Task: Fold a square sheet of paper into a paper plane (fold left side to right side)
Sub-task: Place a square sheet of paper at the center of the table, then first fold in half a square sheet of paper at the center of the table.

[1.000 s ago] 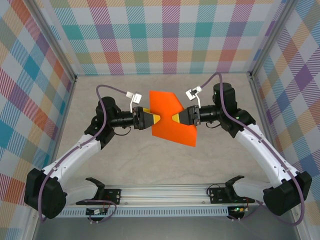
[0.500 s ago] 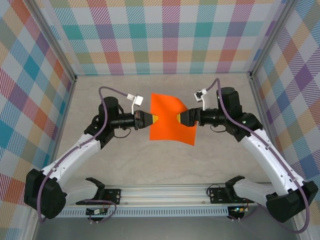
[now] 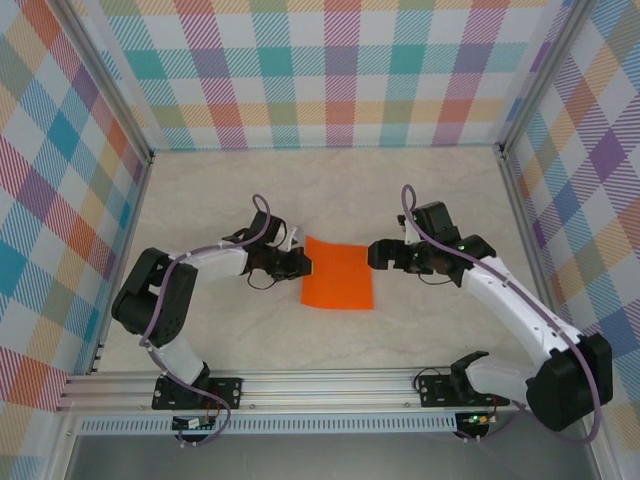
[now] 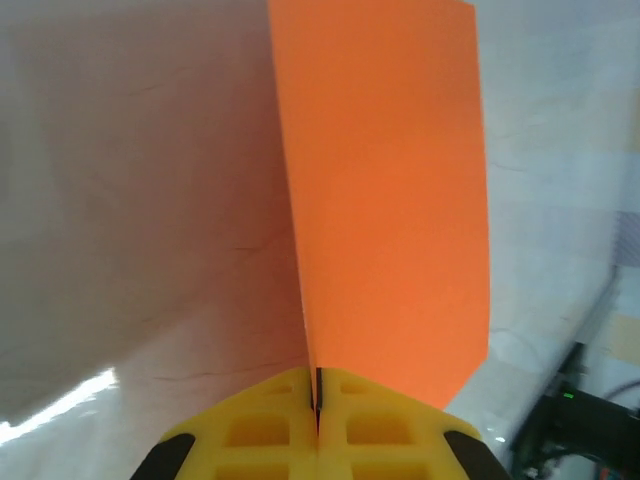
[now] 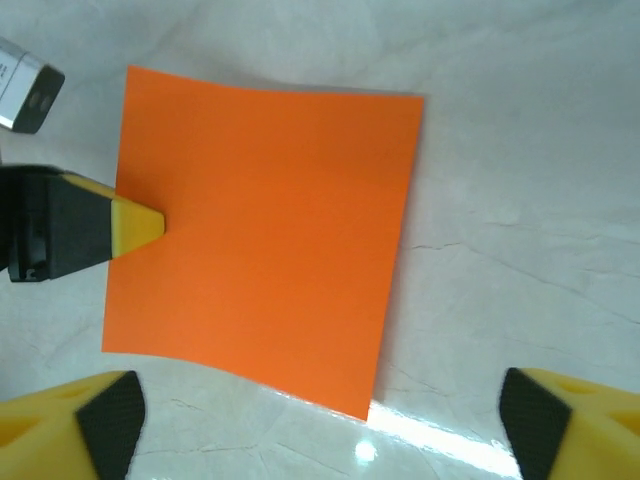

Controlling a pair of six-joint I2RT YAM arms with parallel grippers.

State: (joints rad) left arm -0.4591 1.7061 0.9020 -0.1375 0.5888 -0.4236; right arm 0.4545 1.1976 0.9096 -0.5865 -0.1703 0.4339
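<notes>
The left gripper (image 3: pixel 297 264) is clamped shut on the middle of the left edge of the sheet of paper (image 3: pixel 338 273), which lies nearly flat on the table (image 3: pixel 200 200) between the two arms, orange face up. The sheet looks like a full, uncreased square, so I judge the task barely begun, with the left-to-right fold and every later fold not yet made. The right gripper (image 3: pixel 378 256) hangs just off the sheet's right edge, fingers wide apart, holding nothing.

Plaid walls (image 3: pixel 340 70), seemingly marbled tabletop (image 3: pixel 330 170)
</notes>
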